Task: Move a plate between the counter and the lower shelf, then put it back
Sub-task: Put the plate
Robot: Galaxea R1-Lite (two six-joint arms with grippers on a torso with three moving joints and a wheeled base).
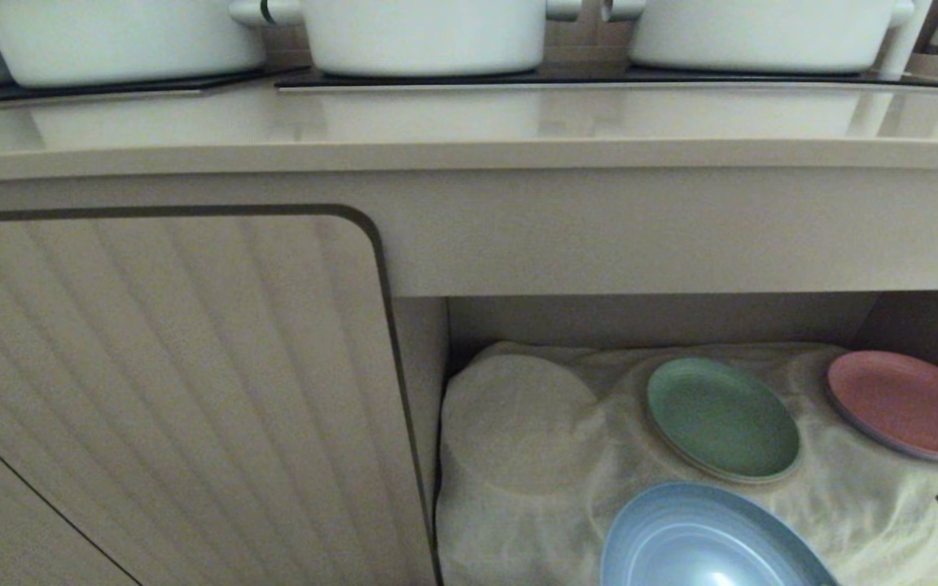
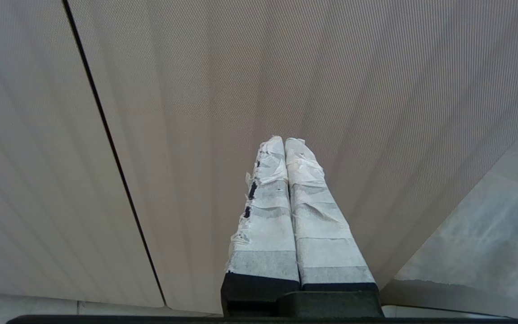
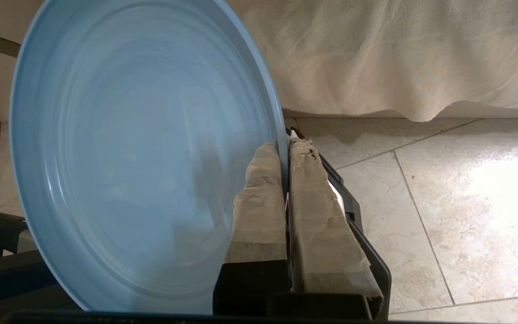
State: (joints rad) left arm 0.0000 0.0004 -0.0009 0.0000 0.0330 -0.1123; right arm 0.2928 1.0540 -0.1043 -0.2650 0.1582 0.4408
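So, counting things: four small plates in sight, one light-blue plate [image 1: 705,541], one green plate, one pink plate and one beige plate, plus four big white pots [image 1: 428,37] lined up on the black cooktop panels [image 1: 599,79] up on the counter [image 1: 469,130]. The green and pink ones lie flat on the wrinkly white cloth [image 1: 534,456] lining the lower shelf [image 1: 656,321], well apart from each other. The blue one is glossy, round, with a raised rim and faint concentric rings, and it's tilted up on edge at the front of the shelf opening, off the cloth, pinched at its rim by the right gripper [image 3: 284,148], whose taped fingers [image 3: 259,202] clamp tight on either side of the rim. The left gripper [image 2: 284,143] hangs by a ribbed beige cabinet door [image 1: 159,391], jaws pressed together on nothing. Below the cloth's hanging edge there's a glossy beige tiled floor [image 3: 443,193].
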